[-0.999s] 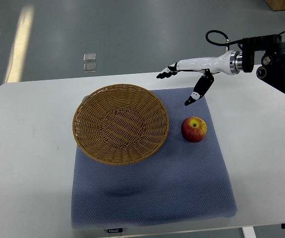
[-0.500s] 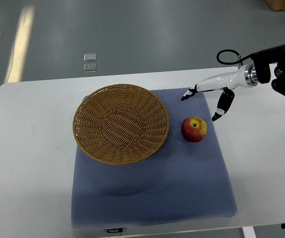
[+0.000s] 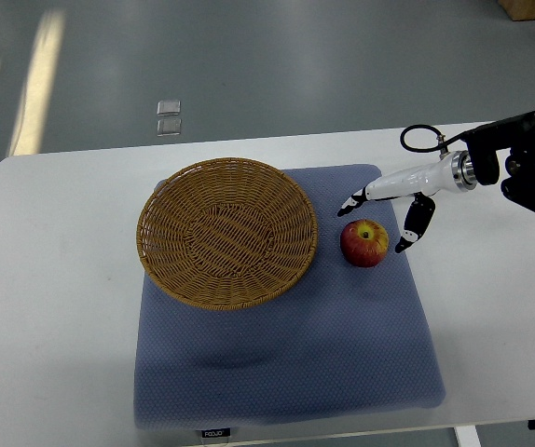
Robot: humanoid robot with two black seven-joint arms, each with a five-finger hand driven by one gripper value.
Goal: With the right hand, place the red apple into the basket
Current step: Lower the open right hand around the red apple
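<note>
My right robot hand [image 3: 385, 216], fingers spread and empty, brackets the round red apple [image 3: 364, 242] beside the woven wicker basket [image 3: 226, 231]; closing off-centre could roll it away.

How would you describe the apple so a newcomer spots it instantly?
On the white table lies a blue mat with a round wicker basket on its far left part. Just right of the basket, on the mat, sits the red apple, with the right hand open around it. It is the only small, round, red-and-yellow thing there.
</note>
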